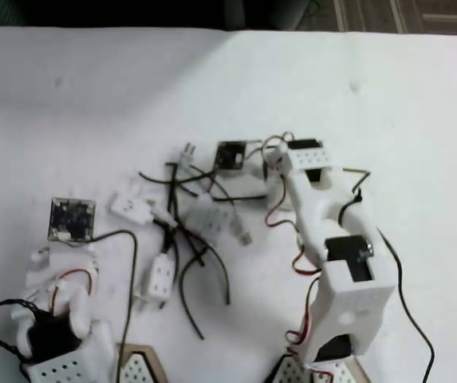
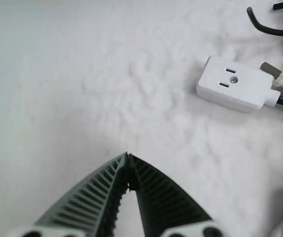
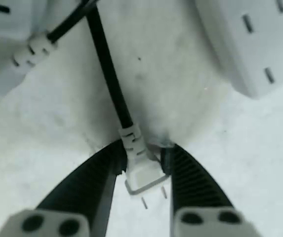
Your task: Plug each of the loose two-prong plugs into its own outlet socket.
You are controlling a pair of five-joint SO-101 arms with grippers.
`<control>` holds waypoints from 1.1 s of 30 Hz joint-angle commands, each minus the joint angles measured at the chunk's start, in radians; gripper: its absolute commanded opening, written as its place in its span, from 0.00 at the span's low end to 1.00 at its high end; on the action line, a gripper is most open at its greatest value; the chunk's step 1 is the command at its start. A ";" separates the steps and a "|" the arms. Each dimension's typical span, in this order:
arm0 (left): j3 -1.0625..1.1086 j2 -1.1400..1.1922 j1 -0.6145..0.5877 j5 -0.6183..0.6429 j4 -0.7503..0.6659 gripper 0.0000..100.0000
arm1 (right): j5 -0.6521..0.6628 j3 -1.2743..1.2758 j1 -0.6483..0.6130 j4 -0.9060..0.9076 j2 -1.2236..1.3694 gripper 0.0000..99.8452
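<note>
My right gripper [image 3: 145, 148] is shut on a white two-prong plug [image 3: 142, 174] with a black cable [image 3: 106, 74]; the prongs point back toward the wrist. A white multi-socket outlet block [image 3: 250, 44] lies just beyond it, and another white plug [image 3: 13, 69] lies off to the other side. My left gripper [image 2: 127, 160] is shut on nothing above bare cloth. A white single outlet [image 2: 232, 84] lies ahead of it with a cord at its end. In the high view the right arm [image 1: 324, 223] extends to the cable tangle [image 1: 192, 239], and the left arm [image 1: 61, 319] sits at the front left.
Several white outlets [image 1: 132, 206] [image 1: 162, 275] and a loose plug [image 1: 187, 153] lie among black cables at the table's middle. The white cloth [image 1: 92, 104] covers the table out to its far dark edge. Arm bases stand at the front edge.
</note>
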 commanded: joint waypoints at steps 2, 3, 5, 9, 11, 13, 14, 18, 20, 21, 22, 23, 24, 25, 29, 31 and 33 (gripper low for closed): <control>-0.008 0.010 -0.001 0.009 -0.029 0.02 | 0.002 -0.012 0.013 -0.005 -0.004 0.02; -0.008 0.010 -0.001 0.009 -0.029 0.02 | -0.006 -0.011 0.013 0.007 -0.016 0.02; -0.008 0.010 -0.001 0.009 -0.029 0.02 | -0.054 -0.011 0.012 0.053 -0.047 0.02; -0.008 0.010 -0.001 0.009 -0.029 0.02 | -0.126 -0.011 -0.016 0.179 -0.119 0.02; -0.008 0.010 -0.001 0.009 -0.029 0.02 | -0.172 -0.011 -0.027 0.240 -0.139 0.02; -0.008 0.010 -0.001 0.009 -0.029 0.02 | -0.227 -0.011 -0.038 0.286 -0.143 0.02; -0.008 0.010 -0.001 0.009 -0.029 0.02 | -0.258 -0.011 -0.039 0.302 -0.143 0.02; -0.008 0.010 -0.001 0.009 -0.029 0.02 | -0.377 -0.011 -0.039 0.309 -0.145 0.06; -0.008 0.010 -0.001 0.009 -0.029 0.02 | -0.405 -0.011 -0.038 0.325 -0.151 0.12; -0.008 0.010 -0.001 0.009 -0.029 0.02 | -0.405 -0.011 -0.038 0.344 -0.154 0.15; -0.008 0.010 -0.001 0.009 -0.029 0.02 | -0.405 -0.011 -0.038 0.363 -0.154 0.17; -0.008 0.010 -0.001 0.009 -0.029 0.02 | -0.405 -0.011 -0.039 0.374 -0.157 0.17; -0.008 0.010 -0.001 0.009 -0.029 0.02 | -0.404 -0.011 -0.041 0.381 -0.165 0.16; -0.008 0.010 -0.001 0.009 -0.029 0.02 | -0.404 -0.011 -0.041 0.381 -0.176 0.16; -0.008 0.010 -0.001 0.009 -0.029 0.02 | -0.404 -0.006 -0.039 0.432 -0.234 0.15; -0.008 0.010 -0.001 0.009 -0.029 0.02 | -0.405 -0.005 -0.047 0.469 -0.251 0.15; -0.008 0.010 -0.001 0.009 -0.029 0.02 | -0.404 0.011 -0.058 0.481 -0.255 0.15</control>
